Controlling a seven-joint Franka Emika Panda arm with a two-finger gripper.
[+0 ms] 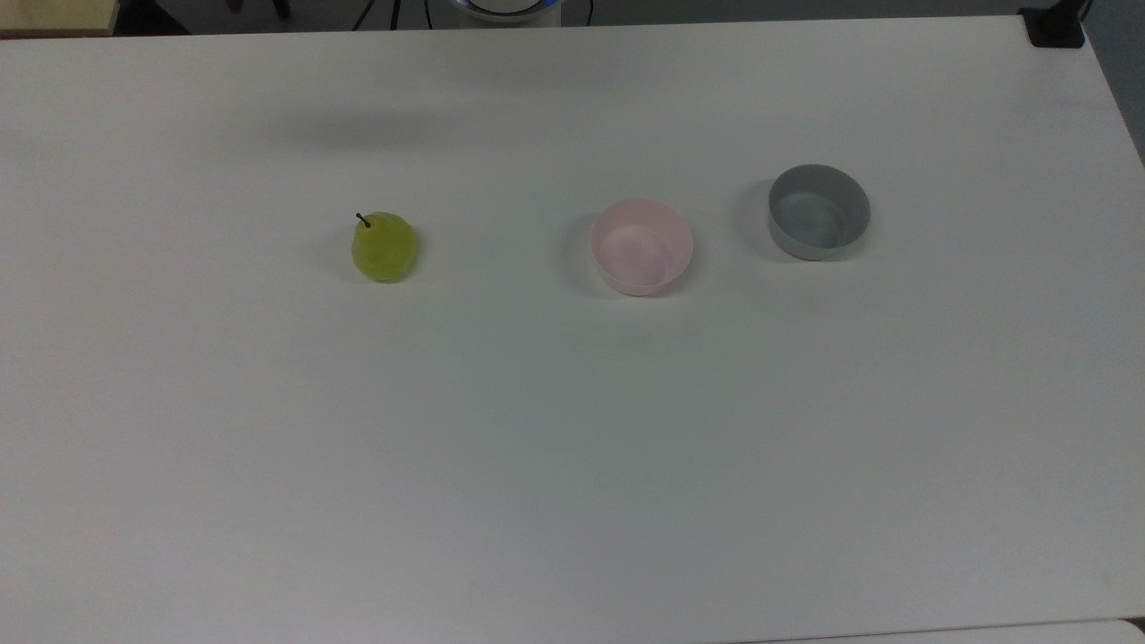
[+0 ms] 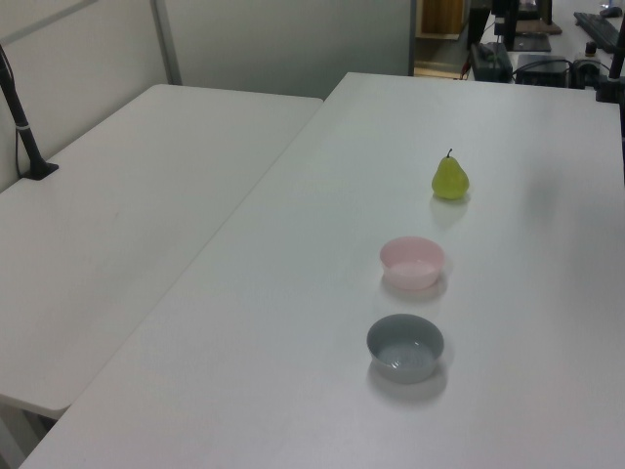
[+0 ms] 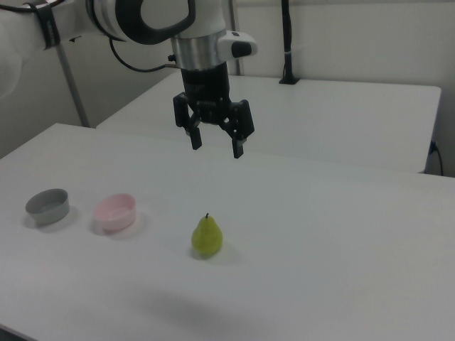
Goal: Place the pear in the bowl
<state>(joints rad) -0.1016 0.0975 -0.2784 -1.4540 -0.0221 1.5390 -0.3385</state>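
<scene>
- my claw (image 3: 215,149) hangs high above the table (image 1: 572,465), fingers spread apart with nothing between them, pointing straight down.
- the pear (image 3: 207,237) stands upright on the table well below the claw, stem up; in the right view it sits almost directly under the fingers, though i judge it may be a bit nearer the camera than the claw, so i won't trust that line-up until i'm lower.
- the pale pink bowl (image 3: 116,211) is off to the right view's left of the claw and the pear, well apart from both, and nothing is in it.
- the grey bowl (image 3: 48,205) lies farther out the same way, just beyond the pink one.
- in the top view the three sit in a row: pear (image 1: 384,247), pink bowl (image 1: 641,246), grey bowl (image 1: 818,211).
- risks as i see them: the pear is rounded and narrows toward the top, so a grip too high could slip off, and an off-centre descent could knock it over and set it rolling.
- the two bowls are alike in size and close together; overshooting the carry would drop the pear in the grey one.
</scene>
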